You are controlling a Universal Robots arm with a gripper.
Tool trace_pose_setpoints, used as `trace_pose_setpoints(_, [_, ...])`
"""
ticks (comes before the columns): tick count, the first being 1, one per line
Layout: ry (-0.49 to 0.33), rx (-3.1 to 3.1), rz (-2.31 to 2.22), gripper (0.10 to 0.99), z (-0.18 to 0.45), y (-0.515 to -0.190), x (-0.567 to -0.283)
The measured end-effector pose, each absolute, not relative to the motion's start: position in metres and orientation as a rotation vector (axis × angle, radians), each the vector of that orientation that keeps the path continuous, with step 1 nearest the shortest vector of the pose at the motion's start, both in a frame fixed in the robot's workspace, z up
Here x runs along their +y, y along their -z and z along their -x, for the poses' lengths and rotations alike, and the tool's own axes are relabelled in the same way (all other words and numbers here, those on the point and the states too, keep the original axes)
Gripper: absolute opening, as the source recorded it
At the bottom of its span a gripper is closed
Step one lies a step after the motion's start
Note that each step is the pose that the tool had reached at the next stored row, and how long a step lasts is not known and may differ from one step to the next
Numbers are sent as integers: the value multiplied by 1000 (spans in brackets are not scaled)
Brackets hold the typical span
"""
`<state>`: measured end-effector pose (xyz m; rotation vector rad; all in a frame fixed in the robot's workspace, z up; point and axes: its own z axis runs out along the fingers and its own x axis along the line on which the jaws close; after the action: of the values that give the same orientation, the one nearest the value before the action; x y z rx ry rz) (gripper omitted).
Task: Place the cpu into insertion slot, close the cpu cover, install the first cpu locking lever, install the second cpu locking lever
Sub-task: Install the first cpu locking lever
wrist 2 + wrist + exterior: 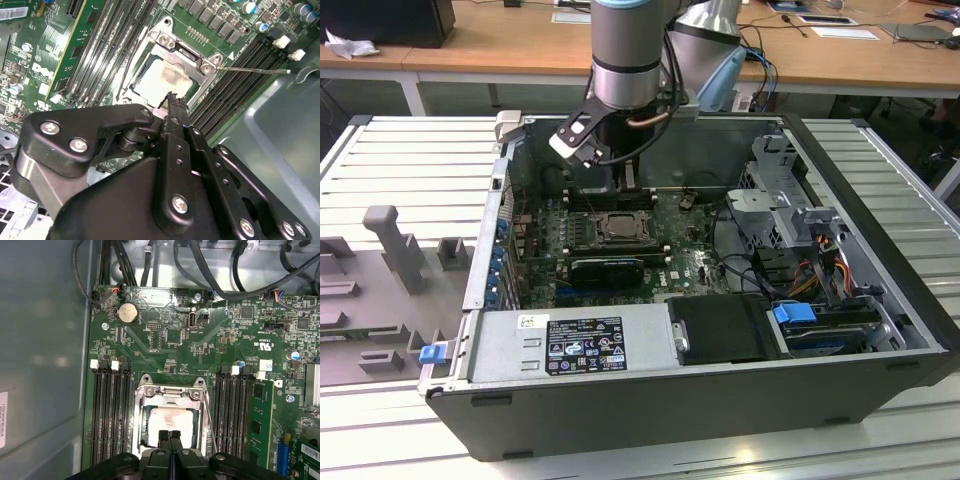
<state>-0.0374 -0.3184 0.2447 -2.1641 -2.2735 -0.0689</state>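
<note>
Cpu (pixel 170 421) seated, cover (pixel 170 392) down; gripper (pixel 170 436), fingers clenched on nothing, hangs over cover's edge; locking step probably in hand, needing a precise push on the thin lever (pixel 255 70).

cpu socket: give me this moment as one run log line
cpu cover: down | cpu: seated, showing through its window | gripper: shut, tips over cpu edge
</note>
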Motion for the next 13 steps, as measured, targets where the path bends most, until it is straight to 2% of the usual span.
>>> trace_pose_setpoints(9, [67, -2273, 2163, 106, 37, -266, -318])
trace_pose_setpoints(13, [66, -2333, 2096, 106, 37, -266, -318])
